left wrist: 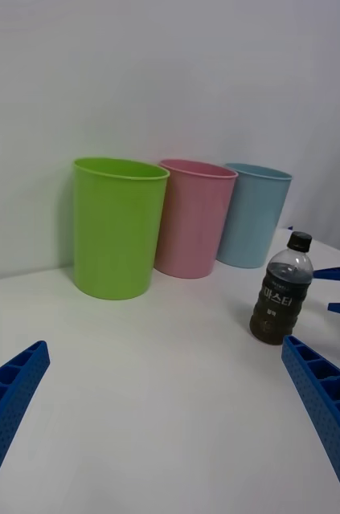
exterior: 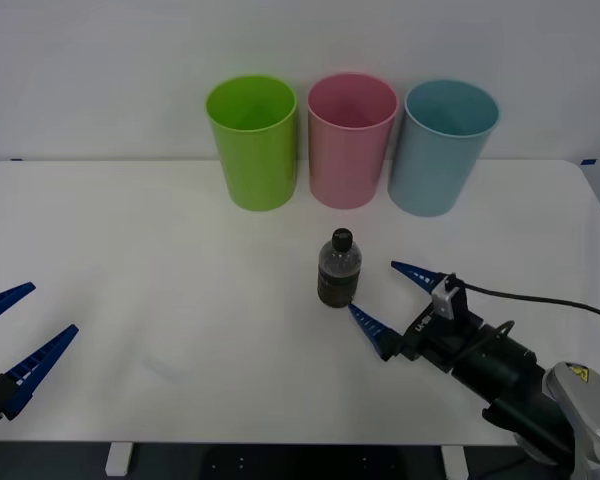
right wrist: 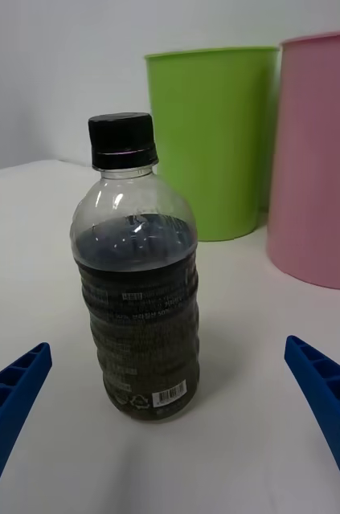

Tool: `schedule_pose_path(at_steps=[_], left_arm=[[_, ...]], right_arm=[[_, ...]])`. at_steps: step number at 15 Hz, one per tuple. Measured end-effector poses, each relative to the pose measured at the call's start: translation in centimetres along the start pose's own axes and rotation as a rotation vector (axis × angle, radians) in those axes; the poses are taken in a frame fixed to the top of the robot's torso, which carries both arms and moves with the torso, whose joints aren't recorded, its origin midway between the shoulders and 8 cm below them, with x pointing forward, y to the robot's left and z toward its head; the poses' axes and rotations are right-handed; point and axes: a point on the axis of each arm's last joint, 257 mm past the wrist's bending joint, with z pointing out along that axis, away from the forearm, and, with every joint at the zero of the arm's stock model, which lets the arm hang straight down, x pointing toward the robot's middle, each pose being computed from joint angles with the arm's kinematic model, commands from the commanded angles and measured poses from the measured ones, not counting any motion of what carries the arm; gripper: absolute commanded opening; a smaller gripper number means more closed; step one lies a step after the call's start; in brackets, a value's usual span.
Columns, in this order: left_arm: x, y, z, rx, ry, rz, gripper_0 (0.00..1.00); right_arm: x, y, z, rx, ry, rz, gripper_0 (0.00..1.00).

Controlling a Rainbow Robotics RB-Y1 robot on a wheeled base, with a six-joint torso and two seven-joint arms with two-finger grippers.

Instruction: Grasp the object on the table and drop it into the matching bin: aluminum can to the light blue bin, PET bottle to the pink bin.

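The bottle stood upright on the table, long axis vertical, black cap up (label text running around it), near the middle and in front of the pink bin. The right gripper lay low just beside it, fingers spread, not touching. The left gripper waited spread at the table's near left edge, well apart.

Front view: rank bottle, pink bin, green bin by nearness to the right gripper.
From the right gripper, open:
1. Bottle, just off its fingertips.
2. Pink bin, middle of the back row.
3. Green bin, left end of the row.
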Motion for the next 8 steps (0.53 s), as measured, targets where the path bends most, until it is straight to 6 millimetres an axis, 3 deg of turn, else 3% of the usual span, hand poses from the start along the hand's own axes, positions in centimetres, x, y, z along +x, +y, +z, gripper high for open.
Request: schedule_pose_path(at_steps=[8], left_arm=[[0.0, 0.0, 0.0, 0.0, 0.0, 0.0, 1.0]], right_arm=[[0.7, 0.4, 5.4, -0.021, 0.017, 0.004, 1.0]])
